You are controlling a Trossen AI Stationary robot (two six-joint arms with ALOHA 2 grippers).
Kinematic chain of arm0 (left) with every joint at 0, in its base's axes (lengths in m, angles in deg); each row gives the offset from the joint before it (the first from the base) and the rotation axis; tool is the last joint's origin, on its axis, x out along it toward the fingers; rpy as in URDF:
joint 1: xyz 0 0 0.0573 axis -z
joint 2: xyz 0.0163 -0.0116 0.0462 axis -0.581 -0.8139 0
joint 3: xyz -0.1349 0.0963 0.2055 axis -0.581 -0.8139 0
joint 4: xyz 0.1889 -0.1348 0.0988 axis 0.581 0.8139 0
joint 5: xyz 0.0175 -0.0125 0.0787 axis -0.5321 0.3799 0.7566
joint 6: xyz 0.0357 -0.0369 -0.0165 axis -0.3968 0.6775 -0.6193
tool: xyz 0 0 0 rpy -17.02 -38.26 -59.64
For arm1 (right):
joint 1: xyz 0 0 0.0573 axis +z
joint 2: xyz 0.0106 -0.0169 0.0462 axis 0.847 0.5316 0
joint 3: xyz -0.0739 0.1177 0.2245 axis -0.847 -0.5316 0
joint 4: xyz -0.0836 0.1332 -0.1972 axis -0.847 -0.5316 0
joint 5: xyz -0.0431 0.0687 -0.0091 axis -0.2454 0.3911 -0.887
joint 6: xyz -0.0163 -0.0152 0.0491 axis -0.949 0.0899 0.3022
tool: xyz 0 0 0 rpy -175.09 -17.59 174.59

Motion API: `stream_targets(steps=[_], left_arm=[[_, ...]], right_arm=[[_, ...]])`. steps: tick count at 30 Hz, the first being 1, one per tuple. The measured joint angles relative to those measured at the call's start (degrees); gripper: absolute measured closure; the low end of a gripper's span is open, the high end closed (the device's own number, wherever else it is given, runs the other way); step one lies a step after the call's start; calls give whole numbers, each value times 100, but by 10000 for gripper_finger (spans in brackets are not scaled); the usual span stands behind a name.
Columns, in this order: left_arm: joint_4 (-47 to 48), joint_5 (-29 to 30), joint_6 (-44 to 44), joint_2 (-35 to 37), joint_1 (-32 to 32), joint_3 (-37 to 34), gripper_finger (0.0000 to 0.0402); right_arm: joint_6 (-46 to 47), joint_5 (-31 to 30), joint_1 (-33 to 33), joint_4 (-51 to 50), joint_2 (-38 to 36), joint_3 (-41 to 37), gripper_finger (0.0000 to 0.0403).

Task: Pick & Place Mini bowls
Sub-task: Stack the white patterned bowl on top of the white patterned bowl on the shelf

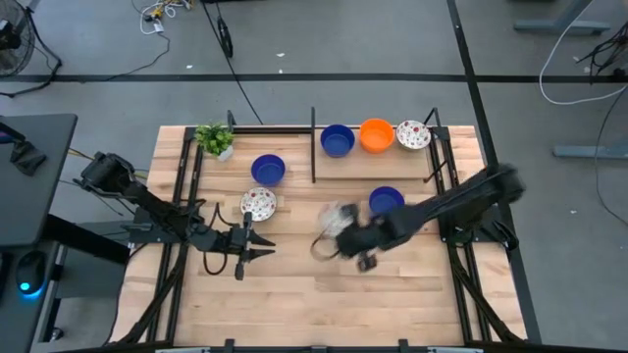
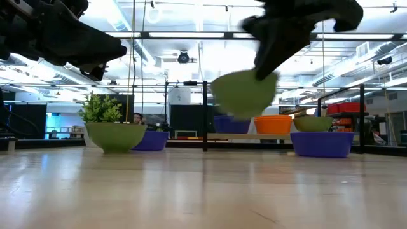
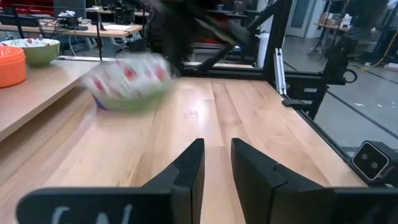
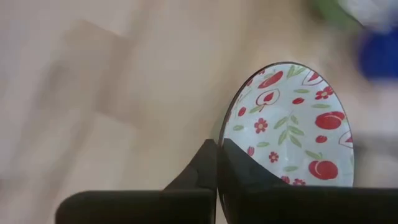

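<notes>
My right gripper [image 1: 345, 238] is over the middle of the table, shut on a white mini bowl with a red floral pattern [image 4: 292, 124]. In the low view this bowl [image 2: 245, 93] shows a green outside and hangs clear above the wood. My left gripper [image 1: 257, 247] stands open at the left, level above the table, with nothing between its fingers [image 3: 186, 171]. A patterned bowl [image 1: 258, 203] and a blue bowl [image 1: 267, 169] rest on the table near it. Another blue bowl [image 1: 387, 200] sits right of centre. Blue [image 1: 337, 139], orange [image 1: 377, 134] and patterned [image 1: 413, 134] bowls line the far edge. My right gripper pinches the patterned bowl's rim [image 4: 222, 138], one finger on the inside [image 4: 239, 171] and one on the outside. The fingers slant down from the table's right side. The bowl is lifted clear of the table and tilted, hanging below the fingers.
A small green potted plant [image 1: 214, 139] stands at the far left corner. Upright black posts [image 1: 313, 147] rise at the far side between the bowls. Bare wood [image 1: 324, 304] lies toward the near edge.
</notes>
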Motion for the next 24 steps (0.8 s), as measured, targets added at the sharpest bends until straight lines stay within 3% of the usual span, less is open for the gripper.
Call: stream_targets(steps=[5,10,14,18,24], left_arm=[[-28,8,-32,0,2,2,319],[-43,246,-188,-2,-34,2,319],[-44,256,-233,-2,-153,2,319],[-18,235,-220,-2,-238,2,319],[4,6,-155,-2,-236,2,319]], right_arm=[[1094,-1187,-809,-677,-1775,-973,402],[1017,-1357,-2567,-694,-2827,-1309,402],[525,-1256,-3920,-335,-2956,-1310,403],[185,-728,-4982,18,-2806,-1310,403],[31,-403,-5846,170,-2414,-1310,403]])
